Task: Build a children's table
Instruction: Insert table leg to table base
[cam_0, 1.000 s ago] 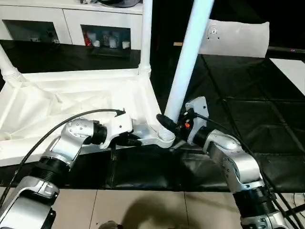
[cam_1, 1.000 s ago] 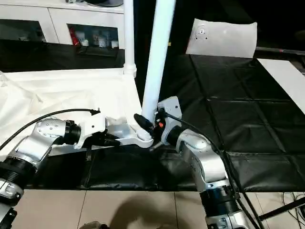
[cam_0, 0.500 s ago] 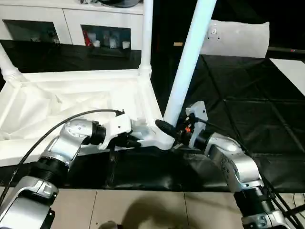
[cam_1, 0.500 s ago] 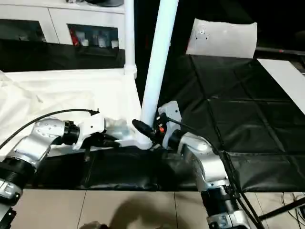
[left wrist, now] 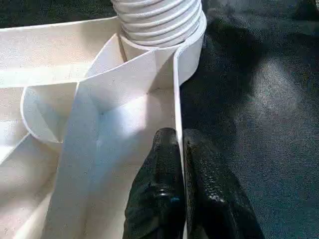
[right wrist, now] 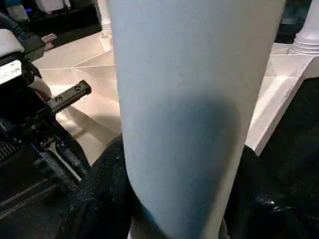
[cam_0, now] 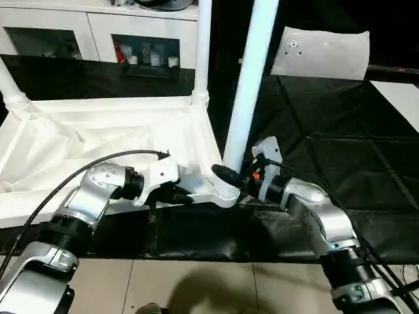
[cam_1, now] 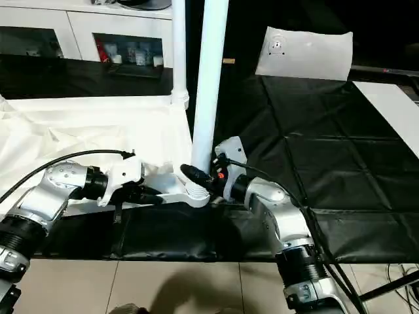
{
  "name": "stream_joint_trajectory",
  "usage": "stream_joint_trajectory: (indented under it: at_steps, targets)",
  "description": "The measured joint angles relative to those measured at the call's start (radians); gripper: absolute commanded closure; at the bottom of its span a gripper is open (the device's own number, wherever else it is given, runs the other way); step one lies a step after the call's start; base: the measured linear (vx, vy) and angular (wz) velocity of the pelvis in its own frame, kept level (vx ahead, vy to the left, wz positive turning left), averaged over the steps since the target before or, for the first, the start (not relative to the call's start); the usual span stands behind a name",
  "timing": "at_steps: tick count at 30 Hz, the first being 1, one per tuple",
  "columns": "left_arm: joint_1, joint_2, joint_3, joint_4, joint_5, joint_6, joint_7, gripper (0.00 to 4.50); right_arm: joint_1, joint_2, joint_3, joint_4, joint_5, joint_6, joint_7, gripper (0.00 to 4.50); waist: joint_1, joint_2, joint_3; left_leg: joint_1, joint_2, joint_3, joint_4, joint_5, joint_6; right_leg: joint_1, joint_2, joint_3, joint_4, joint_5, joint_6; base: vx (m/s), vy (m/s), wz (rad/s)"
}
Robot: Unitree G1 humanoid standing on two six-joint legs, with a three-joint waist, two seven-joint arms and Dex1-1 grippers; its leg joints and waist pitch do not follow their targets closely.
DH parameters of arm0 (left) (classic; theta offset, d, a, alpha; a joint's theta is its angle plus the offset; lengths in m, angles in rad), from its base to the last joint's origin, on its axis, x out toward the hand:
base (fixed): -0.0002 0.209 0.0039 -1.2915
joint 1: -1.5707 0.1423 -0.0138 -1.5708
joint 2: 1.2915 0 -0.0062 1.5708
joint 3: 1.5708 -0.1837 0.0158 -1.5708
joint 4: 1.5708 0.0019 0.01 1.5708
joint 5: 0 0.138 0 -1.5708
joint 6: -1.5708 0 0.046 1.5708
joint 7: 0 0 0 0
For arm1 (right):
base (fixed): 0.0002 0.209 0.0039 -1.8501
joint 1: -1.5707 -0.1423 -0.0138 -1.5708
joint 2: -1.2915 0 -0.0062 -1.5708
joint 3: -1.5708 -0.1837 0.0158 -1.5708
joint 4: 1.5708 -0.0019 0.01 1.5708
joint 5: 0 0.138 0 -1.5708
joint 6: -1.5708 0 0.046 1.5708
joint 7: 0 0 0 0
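Note:
The white tabletop (cam_0: pixel 118 131) lies underside up on black sheeting. Tube legs stand in its far left socket (cam_0: pixel 10 88) and its far right socket (cam_0: pixel 201 46). A third leg (cam_0: pixel 249 85) rises nearly upright from the ribbed near right socket (cam_0: pixel 226 191). My right gripper (cam_0: pixel 230 173) is shut on this leg just above the socket, and in the right wrist view its fingers (right wrist: pixel 104 189) wrap the tube (right wrist: pixel 194 99). My left gripper (cam_0: pixel 183 195) is shut on the tabletop's front rim (left wrist: pixel 175 99), pinching the thin wall a short way from that socket (left wrist: pixel 157 20).
A white cabinet with glass doors (cam_0: pixel 98 33) runs along the back. A flat white board (cam_0: pixel 321 52) lies at the back right, and another white panel (cam_0: pixel 399 91) sits at the right edge. Black sheeting (cam_0: pixel 340 131) covers the work surface; tiled floor (cam_0: pixel 196 288) lies in front.
The leg in my right gripper has swung from leaning right to nearly upright over the near right socket. My left gripper has kept its hold on the rim.

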Motion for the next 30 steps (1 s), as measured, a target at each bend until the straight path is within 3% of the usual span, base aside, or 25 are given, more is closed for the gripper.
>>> stream_joint_trajectory:
  at_steps: [8,17,23,30]
  targets:
    - [0.0,-0.004,0.0,0.0,-0.001,0.004,0.003,4.5,0.015,0.044,-0.084,0.051,0.101,0.018,-0.021,2.57,0.003,0.001,0.0,0.0,0.0,0.0,0.0,0.0,0.0,0.0,0.0,0.0,0.0,0.0,0.0,0.0,0.0,0.0]
    - [-0.002,-0.026,-0.001,0.015,0.003,0.004,0.024,4.5,0.107,0.074,-0.117,0.034,0.112,-0.096,-0.026,2.58,0.013,0.011,-0.005,0.0,0.0,0.0,0.0,0.0,0.0,0.001,0.0,0.0,-0.001,0.0,0.0,0.0,0.0,0.0]
    - [-0.005,-0.034,0.001,0.039,0.001,-0.001,0.033,4.5,0.18,0.07,-0.1,-0.002,0.089,-0.183,-0.023,2.58,0.016,0.017,-0.009,0.001,0.0,0.0,0.0,0.0,0.0,0.002,0.0,0.0,-0.001,0.0,0.0,0.0,0.0,0.0]
    - [-0.005,-0.039,-0.005,0.044,-0.001,-0.015,0.03,4.5,0.203,0.014,-0.028,-0.049,0.008,-0.248,-0.015,2.58,0.021,0.024,-0.011,0.001,0.0,0.0,-0.002,0.0,0.0,0.001,0.0,0.0,-0.002,0.0,0.0,0.0,0.0,0.0]
